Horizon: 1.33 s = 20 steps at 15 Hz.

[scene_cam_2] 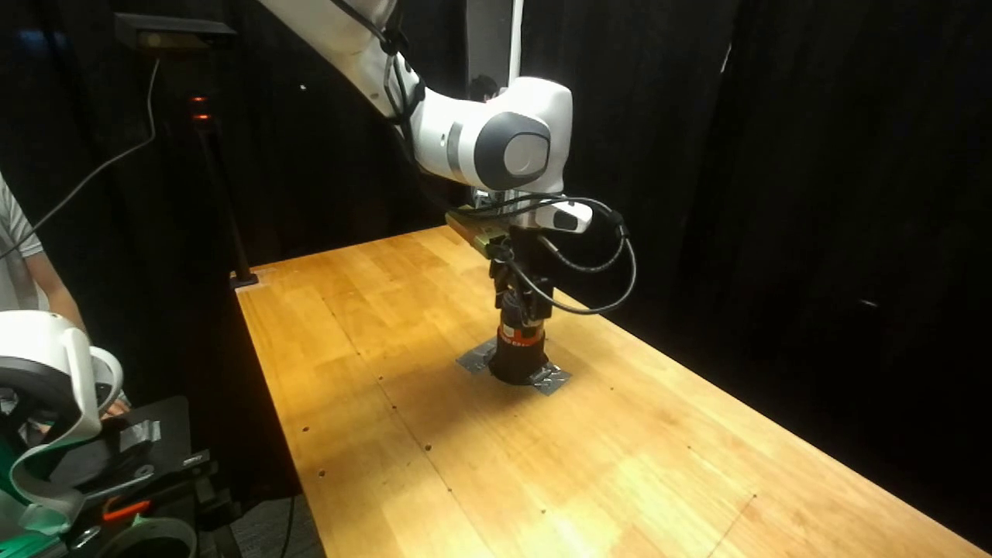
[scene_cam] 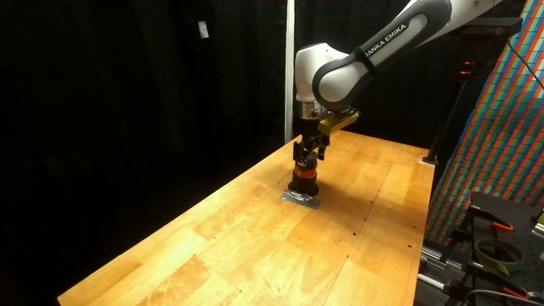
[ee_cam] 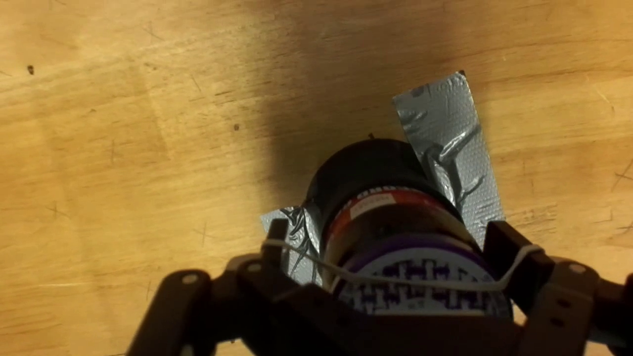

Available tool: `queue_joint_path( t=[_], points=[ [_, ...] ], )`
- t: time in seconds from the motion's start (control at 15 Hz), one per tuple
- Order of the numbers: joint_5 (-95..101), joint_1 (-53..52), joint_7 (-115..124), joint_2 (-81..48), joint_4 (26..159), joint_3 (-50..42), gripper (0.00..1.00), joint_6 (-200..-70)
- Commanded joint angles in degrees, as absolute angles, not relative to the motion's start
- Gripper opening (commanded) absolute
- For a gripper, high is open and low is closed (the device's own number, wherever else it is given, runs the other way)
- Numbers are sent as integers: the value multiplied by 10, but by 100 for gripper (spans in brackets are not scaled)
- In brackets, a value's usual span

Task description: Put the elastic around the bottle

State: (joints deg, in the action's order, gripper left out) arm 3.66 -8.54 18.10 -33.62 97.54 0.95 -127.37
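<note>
The squat dark bottle (scene_cam: 305, 173) stands upright on the table with an orange-red band round its middle; it shows in both exterior views (scene_cam_2: 518, 358). In the wrist view the bottle (ee_cam: 390, 212) has a white and purple patterned lid. My gripper (ee_cam: 390, 237) is open, its two fingers spread on either side of the bottle's top. A thin whitish elastic (ee_cam: 430, 284) is looped over both fingers and its visible strand crosses the lid. The elastic's far strand is hidden, and the elastic is too small to see in the exterior views. The gripper (scene_cam: 310, 154) points straight down over the bottle.
Grey tape (ee_cam: 452, 143) holds the bottle's black base to the wooden table (scene_cam: 263, 255); tape also shows in an exterior view (scene_cam_2: 552, 380). A thin dark post (scene_cam: 446, 114) stands at a table corner. A cart with a tape roll (scene_cam: 499, 255) is beside the table.
</note>
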Motion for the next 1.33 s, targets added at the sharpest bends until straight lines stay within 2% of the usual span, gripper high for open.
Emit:
queue_joint_path(
  t=[0.0, 0.4, 0.47, 0.53, 0.6, 0.67, 1.07, 1.27],
  points=[
    [40, -89, 181, -293, 1052, 1, 100, -1297],
    [45, -89, 181, -243, 1149, -2, 100, -1371],
    [46, -89, 185, -236, 1166, -3, 75, -1394],
    [51, -92, 187, -229, 1185, -5, 75, -1421],
    [56, -94, 192, -220, 1206, -8, 68, -1453],
    [60, -96, 196, -211, 1228, -11, 58, -1487],
    [71, -124, 231, -169, 1365, -49, 13, -1755],
    [76, -161, 249, -171, 1416, -91, 5, -1891]
  ],
)
